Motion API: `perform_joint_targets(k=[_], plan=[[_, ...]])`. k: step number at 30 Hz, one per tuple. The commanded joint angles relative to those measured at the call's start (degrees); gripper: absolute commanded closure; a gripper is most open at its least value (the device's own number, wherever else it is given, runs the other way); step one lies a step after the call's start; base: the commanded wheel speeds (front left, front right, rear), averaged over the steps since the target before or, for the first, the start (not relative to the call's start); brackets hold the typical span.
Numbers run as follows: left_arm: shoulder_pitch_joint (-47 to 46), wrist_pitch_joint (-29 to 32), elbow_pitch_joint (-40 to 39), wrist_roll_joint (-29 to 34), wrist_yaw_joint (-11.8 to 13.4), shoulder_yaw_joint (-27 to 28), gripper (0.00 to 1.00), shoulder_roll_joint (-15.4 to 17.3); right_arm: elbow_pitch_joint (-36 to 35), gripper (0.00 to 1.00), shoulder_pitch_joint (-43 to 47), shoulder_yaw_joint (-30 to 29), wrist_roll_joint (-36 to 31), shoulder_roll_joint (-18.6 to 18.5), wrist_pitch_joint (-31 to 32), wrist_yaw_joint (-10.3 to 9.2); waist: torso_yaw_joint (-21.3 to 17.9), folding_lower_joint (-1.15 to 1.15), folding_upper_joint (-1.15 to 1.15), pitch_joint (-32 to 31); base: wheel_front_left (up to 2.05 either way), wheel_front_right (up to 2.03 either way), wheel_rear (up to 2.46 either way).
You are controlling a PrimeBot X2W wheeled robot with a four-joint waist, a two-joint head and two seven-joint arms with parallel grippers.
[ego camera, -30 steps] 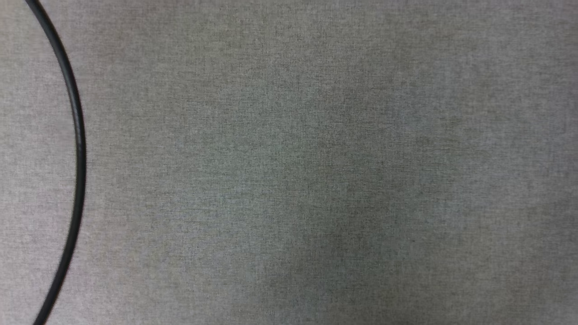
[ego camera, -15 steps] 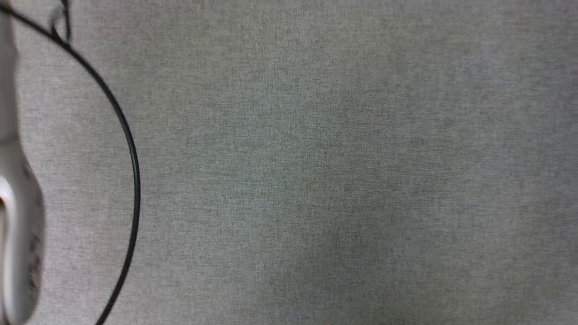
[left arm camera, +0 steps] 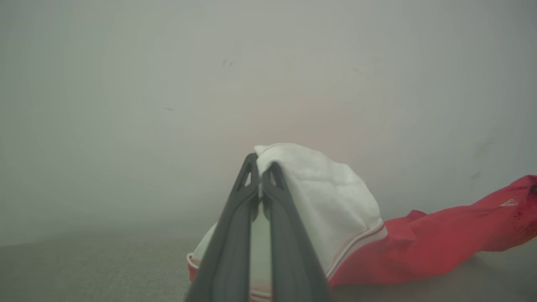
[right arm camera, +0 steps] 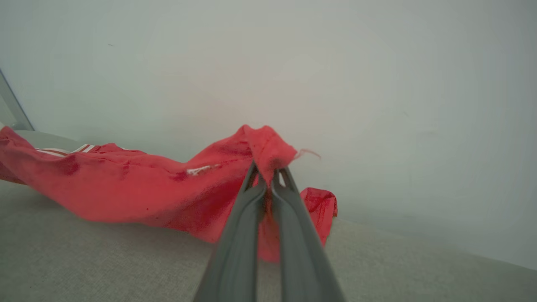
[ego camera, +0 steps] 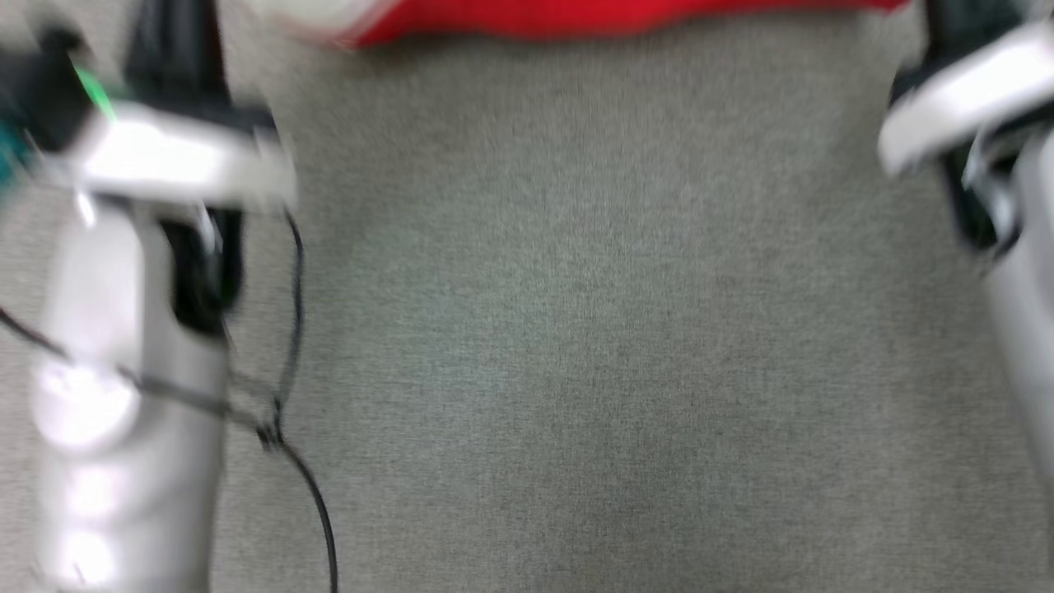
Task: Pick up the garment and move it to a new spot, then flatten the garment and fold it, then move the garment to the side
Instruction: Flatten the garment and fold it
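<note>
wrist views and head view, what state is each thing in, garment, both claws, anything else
garment: unfolded, bunched, strung between both claws, middle sagging to the grey surface
left claw: shut on the garment's white sleeve
right claw: shut on a red edge of the garment
black cable: slack, curved

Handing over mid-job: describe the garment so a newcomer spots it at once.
Start at the grey cloth surface before the robot; the garment stretches across the top of the head view. The left claw pinches its white sleeve, the right claw a red corner. Bright red cloth with striped trim sets it apart from the grey.
</note>
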Motion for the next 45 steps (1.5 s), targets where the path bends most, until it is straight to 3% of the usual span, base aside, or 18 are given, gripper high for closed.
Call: perform_joint_targets(k=[1, 10, 21, 32, 45], plan=[[4.4, -0.14, -1.41, 0.51, 0.32, 0.79, 1.0, -0.82, -1.2, 1.0, 3.86, 0.61, 0.5, -0.55, -0.15, -0.07, 0.48, 0.01, 0.0, -3.49, 0.0, 0.0, 0.0], [27.51, -0.14, -6.88, 0.26, 0.65, 6.06, 1.0, -4.63, -5.02, 1.0, 21.72, 2.21, 3.14, -1.11, -0.16, -0.07, -0.1, 0.01, 0.0, -12.06, 0.0, 0.0, 0.0], [47.55, -0.14, -6.72, -0.92, -0.14, 4.63, 1.0, -7.6, -7.44, 1.0, 39.14, 3.43, 6.67, -3.68, 1.12, -0.07, -0.03, 0.01, 0.0, -20.81, 0.0, 0.0, 0.0], [60.5, -0.15, -5.36, -3.69, 0.49, 4.88, 1.0, -9.63, -10.14, 1.0, 53.33, 1.53, 7.43, -5.86, 2.61, -0.08, 0.76, 0.01, 0.0, -26.71, 0.0, 0.0, 0.0], [69.3, -0.07, -5.58, -6.63, 1.37, 2.23, 1.0, -10.45, -16.32, 1.0, 66.57, -3.64, 6.5, -4.82, 4.45, -0.09, 2.06, 0.01, 0.0, -29.53, 0.0, 0.0, 0.0]])
